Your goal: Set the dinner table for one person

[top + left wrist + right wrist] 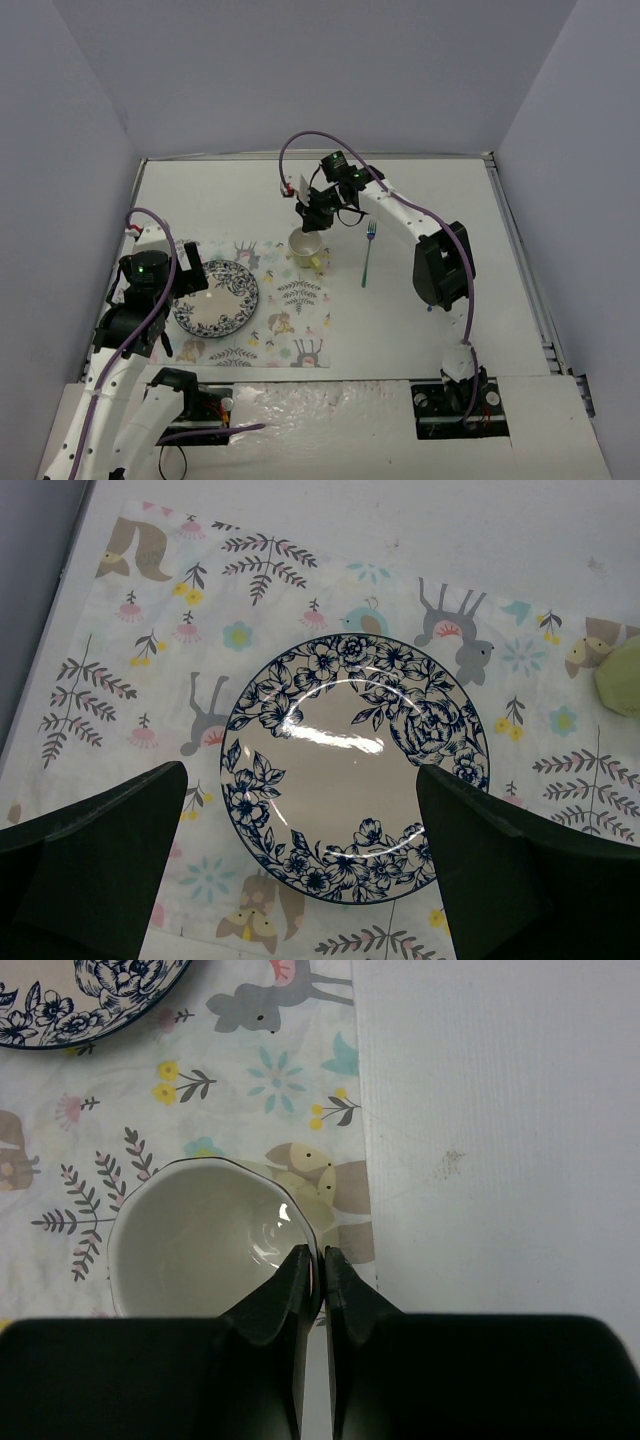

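Note:
The dinner table is a wide white top. On it lies a floral placemat with a blue-flowered plate on its left part. My left gripper hangs open over the plate, one finger on each side, holding nothing. My right gripper is shut on the rim of a white cup, one finger inside and one outside. The cup is at the mat's far right corner; whether it rests there or hangs just above, I cannot tell. A fork lies on the bare table, right of the cup.
Grey walls close the table in on the left, back and right. The placemat ends just right of the cup, with bare table beyond. The plate's edge shows at the top left of the right wrist view.

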Robot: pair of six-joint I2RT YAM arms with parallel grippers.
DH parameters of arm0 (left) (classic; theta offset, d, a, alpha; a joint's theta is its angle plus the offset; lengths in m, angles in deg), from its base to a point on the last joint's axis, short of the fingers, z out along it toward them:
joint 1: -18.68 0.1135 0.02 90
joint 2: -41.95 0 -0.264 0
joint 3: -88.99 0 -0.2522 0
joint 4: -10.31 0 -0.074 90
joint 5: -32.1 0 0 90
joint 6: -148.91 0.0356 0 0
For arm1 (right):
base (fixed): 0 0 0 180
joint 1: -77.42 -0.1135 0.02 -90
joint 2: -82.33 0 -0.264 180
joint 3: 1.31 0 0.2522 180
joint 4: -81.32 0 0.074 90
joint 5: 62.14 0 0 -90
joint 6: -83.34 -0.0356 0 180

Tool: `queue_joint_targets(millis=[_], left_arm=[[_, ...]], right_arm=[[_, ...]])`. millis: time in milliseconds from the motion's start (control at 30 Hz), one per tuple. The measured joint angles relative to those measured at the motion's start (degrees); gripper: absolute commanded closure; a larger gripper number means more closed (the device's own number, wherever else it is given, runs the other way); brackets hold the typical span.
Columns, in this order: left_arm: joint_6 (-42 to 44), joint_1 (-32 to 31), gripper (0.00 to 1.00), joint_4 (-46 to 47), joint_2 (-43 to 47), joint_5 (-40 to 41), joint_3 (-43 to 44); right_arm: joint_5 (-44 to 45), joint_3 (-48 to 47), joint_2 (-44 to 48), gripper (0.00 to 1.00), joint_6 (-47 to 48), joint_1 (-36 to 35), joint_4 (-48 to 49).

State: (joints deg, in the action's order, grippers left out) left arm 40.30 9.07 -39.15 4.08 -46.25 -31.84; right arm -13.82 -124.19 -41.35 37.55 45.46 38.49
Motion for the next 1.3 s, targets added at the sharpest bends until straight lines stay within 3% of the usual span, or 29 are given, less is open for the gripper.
queue_joint_targets(millis=[67, 133, 333, 600, 733, 833, 1000, 1133, 1300], left_arm=[[0.0, 0.0, 0.03, 0.0, 0.0, 0.0, 0.0], [0.0, 0.1, 0.03, 0.0, 0.0, 0.0, 0.0], [0.0, 0.3, 0.03, 0.0, 0.0, 0.0, 0.0], [0.0, 0.3, 0.03, 0.0, 0.0, 0.0, 0.0], [0.0, 0.3, 0.03, 0.0, 0.0, 0.0, 0.0], [0.0, 0.3, 0.03, 0.0, 0.0, 0.0, 0.0], [0.0, 0.3, 0.03, 0.0, 0.1, -0.3, 0.0], [0.0, 0.3, 0.03, 0.0, 0.1, -0.7, 0.0], [0.0, 0.3, 0.03, 0.0, 0.3, -1.1, -0.1]], right_arm=[[0.3, -0.4, 0.0, 0.7, -0.1, 0.0, 0.0], [0.3, -0.9, -0.1, 0.6, -0.2, 0.0, 0.1], [0.3, -1.7, -0.1, 0.41, -0.6, 0.0, 0.3], [2.2, -3.6, 0.0, 0.32, -3.3, 0.7, 0.4], [6.5, -2.9, 2.1, 0.3, -9.2, 2.7, 2.5], [13.4, 2.8, 8.2, 0.25, -16.6, 5.4, 7.0], [31.6, 16.9, 25.0, 0.08, -32.1, 9.8, 14.8], [44.5, 31.7, 38.8, 0.07, -44.5, 14.0, 18.7], [50.8, 49.7, 46.9, 0.13, -57.5, 26.2, 20.5]])
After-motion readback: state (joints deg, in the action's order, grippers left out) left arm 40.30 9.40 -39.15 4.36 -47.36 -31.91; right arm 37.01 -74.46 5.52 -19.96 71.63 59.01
